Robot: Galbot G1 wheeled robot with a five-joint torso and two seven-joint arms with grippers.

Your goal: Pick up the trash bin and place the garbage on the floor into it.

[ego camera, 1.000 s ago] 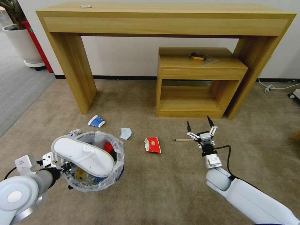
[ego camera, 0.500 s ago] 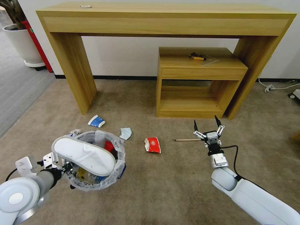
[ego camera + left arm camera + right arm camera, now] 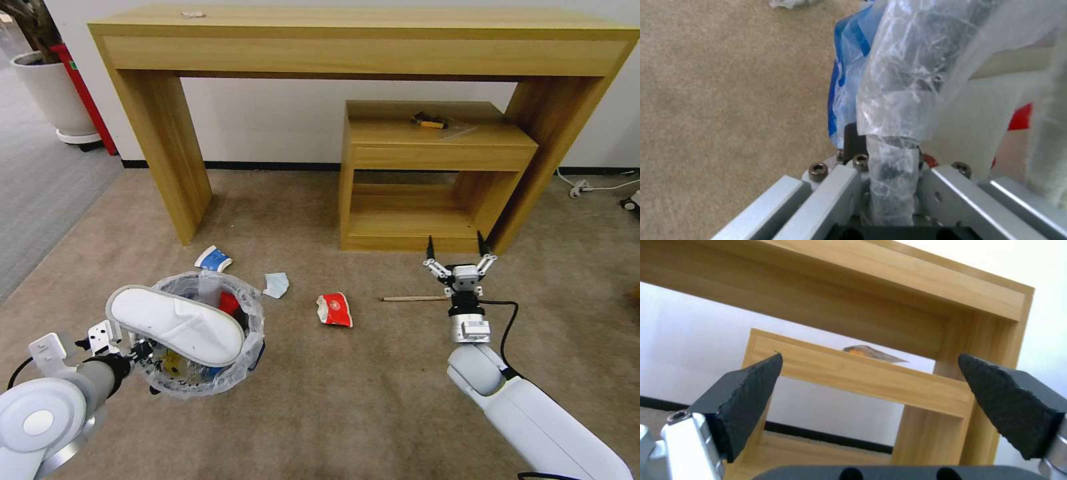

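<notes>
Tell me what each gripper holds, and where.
Left gripper clamps the trash bin by its bag-lined rim. Right gripper is open, holding nothing.

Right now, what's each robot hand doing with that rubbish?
Left gripper shut on the bin rim. Right gripper open above the wooden stick. Red wrapper, mask, paper cup lie on the carpet. Nothing in the way.
</notes>
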